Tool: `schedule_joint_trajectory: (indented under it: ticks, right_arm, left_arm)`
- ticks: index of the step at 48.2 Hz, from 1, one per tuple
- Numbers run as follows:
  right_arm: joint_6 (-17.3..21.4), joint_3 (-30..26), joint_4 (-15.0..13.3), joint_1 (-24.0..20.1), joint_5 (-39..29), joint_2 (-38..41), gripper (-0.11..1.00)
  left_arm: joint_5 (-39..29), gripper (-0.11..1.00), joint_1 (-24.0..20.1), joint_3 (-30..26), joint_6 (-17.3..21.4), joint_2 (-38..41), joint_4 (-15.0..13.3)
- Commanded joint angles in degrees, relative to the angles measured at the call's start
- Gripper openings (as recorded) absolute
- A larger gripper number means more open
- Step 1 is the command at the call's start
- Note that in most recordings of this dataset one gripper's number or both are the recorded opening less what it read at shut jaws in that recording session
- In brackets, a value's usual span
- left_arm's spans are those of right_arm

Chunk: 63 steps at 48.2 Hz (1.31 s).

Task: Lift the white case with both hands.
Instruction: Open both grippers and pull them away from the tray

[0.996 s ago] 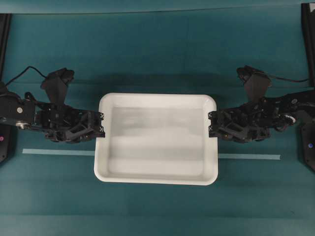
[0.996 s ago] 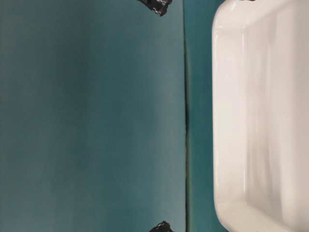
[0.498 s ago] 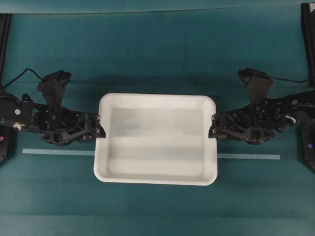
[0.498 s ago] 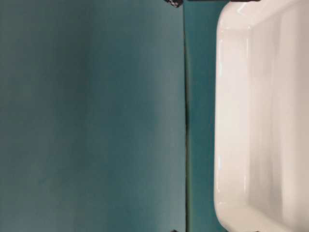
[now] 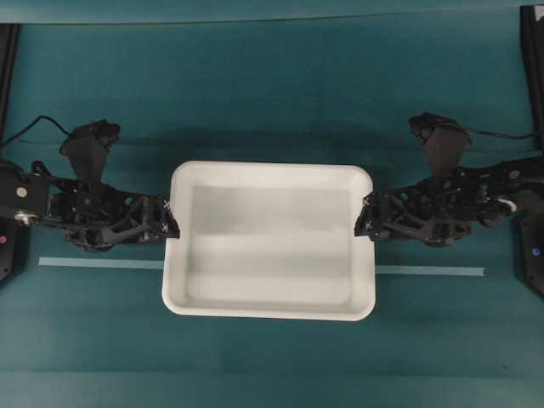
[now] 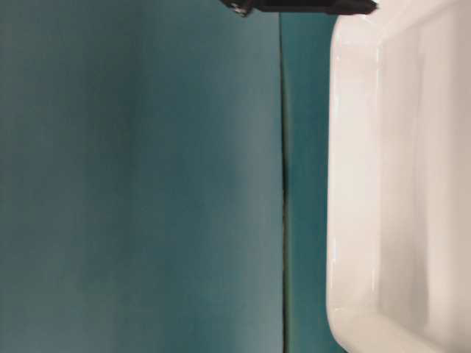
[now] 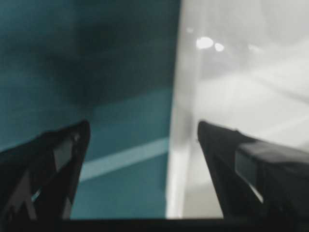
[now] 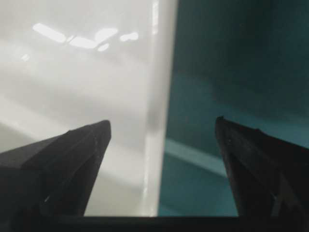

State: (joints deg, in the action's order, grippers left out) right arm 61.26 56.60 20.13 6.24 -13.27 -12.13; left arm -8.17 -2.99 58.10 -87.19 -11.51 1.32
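White case (image 5: 269, 240) was found flat on the teal table (image 5: 272, 102), across the tape strip (image 5: 429, 271). Left gripper (image 5: 172, 223) and right gripper (image 5: 364, 220), previously clamped on its side rims, were spread wide, holding nothing.

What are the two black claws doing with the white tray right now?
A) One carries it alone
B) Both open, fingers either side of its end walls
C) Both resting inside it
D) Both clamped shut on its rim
B: in each wrist view the fingers stand wide apart, with the white case wall between them, ungripped.
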Motion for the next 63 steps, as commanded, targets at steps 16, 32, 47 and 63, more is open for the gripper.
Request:
schedule_joint_trajectory:
  ticks: [16,32,47,63]
  right_arm:
    - [-8.0,-1.2,-0.2,-1.4,-0.9,-12.0,0.91]
    - [-16.6,-1.5,-0.2,-1.5,0.7,-19.5,0.91]
    - [-27.2,-1.6,-0.2,-1.4,3.3,-26.4,0.91]
    - [-37.2,-1.8,-0.2,-1.4,5.2,-32.0,0.91]
  left_arm:
    - [-7.6,0.94,0.2,-1.2,6.8,-13.2,0.3]
    - [-9.5,0.92,0.2,-2.7,19.4,-24.1,0.3]
    - [-9.3,0.86,0.4,-2.0,25.9,-31.9,0.3]
    - [-9.2,0.86,0.4,-2.2,34.7,-39.4,0.3]
